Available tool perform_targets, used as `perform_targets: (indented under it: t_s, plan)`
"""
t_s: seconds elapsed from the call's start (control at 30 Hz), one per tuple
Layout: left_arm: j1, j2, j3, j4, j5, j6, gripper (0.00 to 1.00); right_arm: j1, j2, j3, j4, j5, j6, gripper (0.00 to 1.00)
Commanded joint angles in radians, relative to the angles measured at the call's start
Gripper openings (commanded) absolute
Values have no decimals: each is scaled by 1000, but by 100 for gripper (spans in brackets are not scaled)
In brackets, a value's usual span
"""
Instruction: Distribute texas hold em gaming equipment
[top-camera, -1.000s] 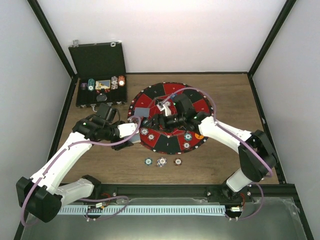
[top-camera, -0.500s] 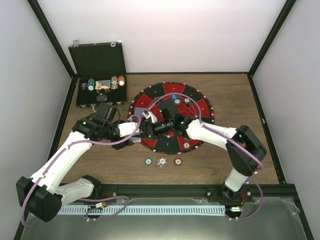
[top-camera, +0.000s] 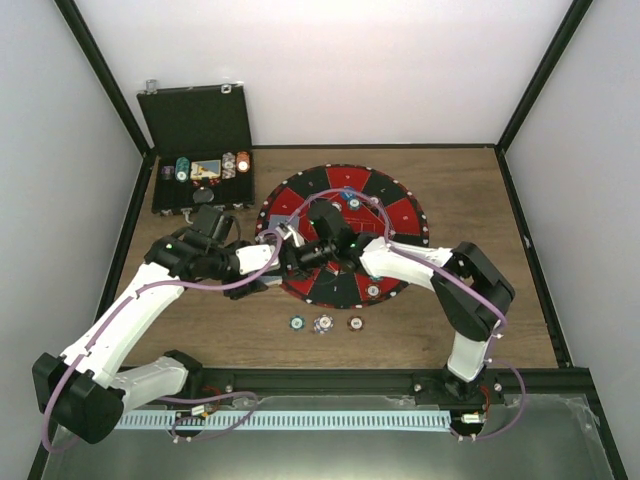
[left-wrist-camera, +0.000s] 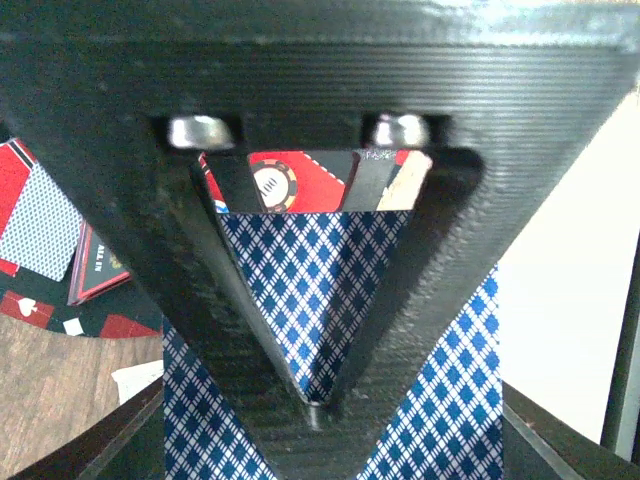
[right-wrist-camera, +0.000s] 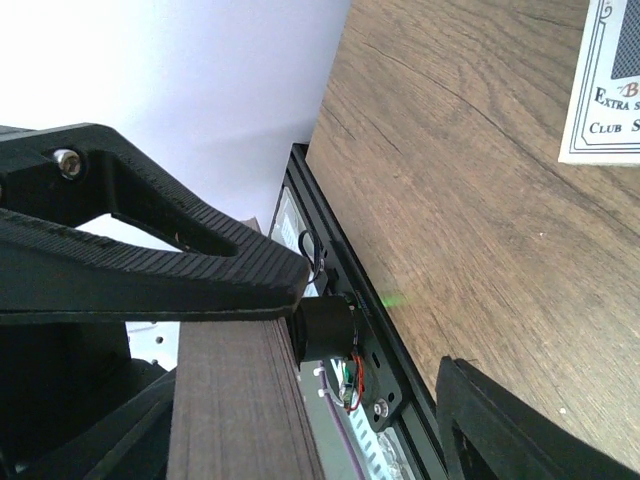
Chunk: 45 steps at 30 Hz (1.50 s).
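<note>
My left gripper (top-camera: 272, 252) hovers over the left rim of the round red-and-black mat (top-camera: 402, 214). In the left wrist view it (left-wrist-camera: 318, 395) is shut on a deck of playing cards (left-wrist-camera: 310, 280) with blue diamond backs. My right gripper (top-camera: 293, 250) reaches across the mat right up to that deck. In the right wrist view the gripper (right-wrist-camera: 375, 330) is open, with the deck's edge (right-wrist-camera: 240, 400) beside its left finger (right-wrist-camera: 150, 270) and a gap to the right finger (right-wrist-camera: 520, 425). Three poker chips (top-camera: 324, 323) lie in a row on the wood in front of the mat.
The open black case (top-camera: 200, 120) stands at the back left with chips (top-camera: 235, 165) in its tray. More chips (top-camera: 372, 290) and a face-down card (left-wrist-camera: 40, 220) lie on the mat. A white printed card box (right-wrist-camera: 605, 85) lies on the wood.
My right gripper has moved a little left to the deck in my left gripper. The left arm has stayed put.
</note>
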Motion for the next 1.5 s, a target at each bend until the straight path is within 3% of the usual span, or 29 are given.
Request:
perform_targets:
  t_s: [0.0,0.57,0.77,0.93,1.13,1.47]
  plan:
    - [4,-19,33,12,31,7,8,-39,9,0,8,12,24,62]
    - [4,-24,33,11,24,10,8,-104,-94,-68,-95,54,-50,46]
    - [4,-19,26,19,18,6,8,-108,-142,-69,-103,63,-44,30]
    - [4,-11,27,21,16,1,8,-108,-179,-64,-142,93,-62,10]
    - [4,-11,22,20,5,-1,8,-135,-219,-66,-188,109,-87,1]
    - [4,-6,22,16,-9,-2,9,-345,-230,-6,-273,50,-162,1]
